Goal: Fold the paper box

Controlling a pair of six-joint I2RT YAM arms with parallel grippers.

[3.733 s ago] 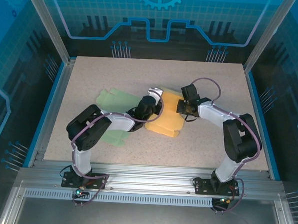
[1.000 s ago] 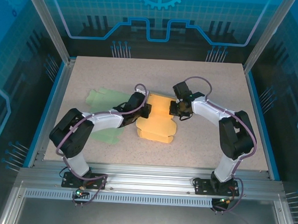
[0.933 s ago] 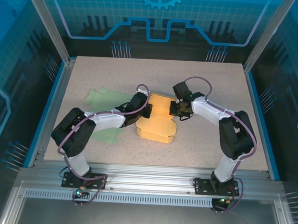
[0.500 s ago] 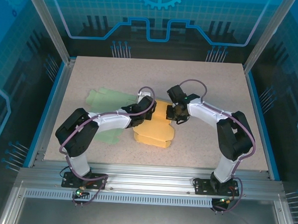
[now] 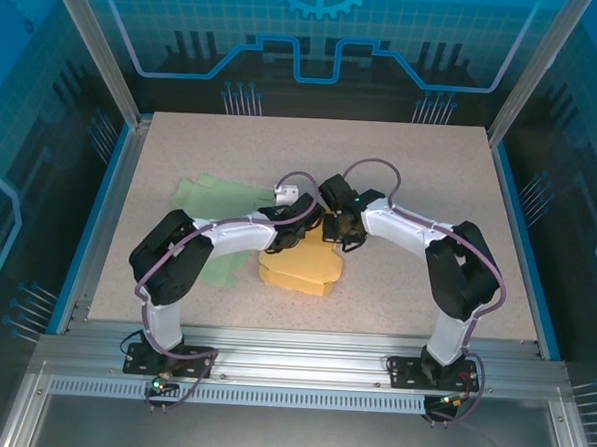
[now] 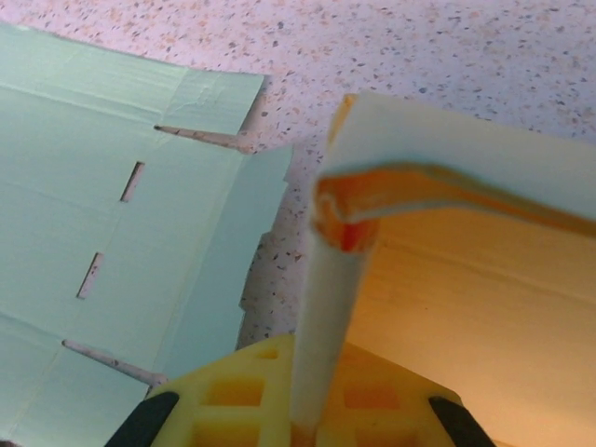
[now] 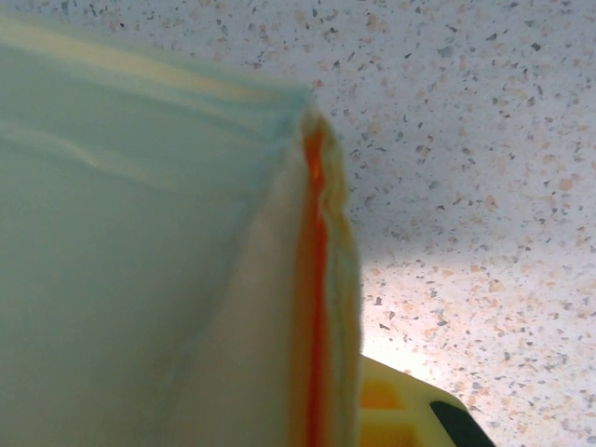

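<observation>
Just beside the right fingers [image 7: 396, 414], themselves cropped at the bottom edge, the box [image 7: 158, 242] is blurred.

place: robot lab cell | evidence: aluminium frame [image 5: 291, 368], blue printed panels [image 5: 388, 38]

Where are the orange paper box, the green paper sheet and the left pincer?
orange paper box [image 5: 298, 272], top view, its flat near panel.
green paper sheet [image 6: 112, 214], left wrist view, its slotted middle panel.
left pincer [image 5: 300, 234], top view, tips at the box's raised flap.
</observation>
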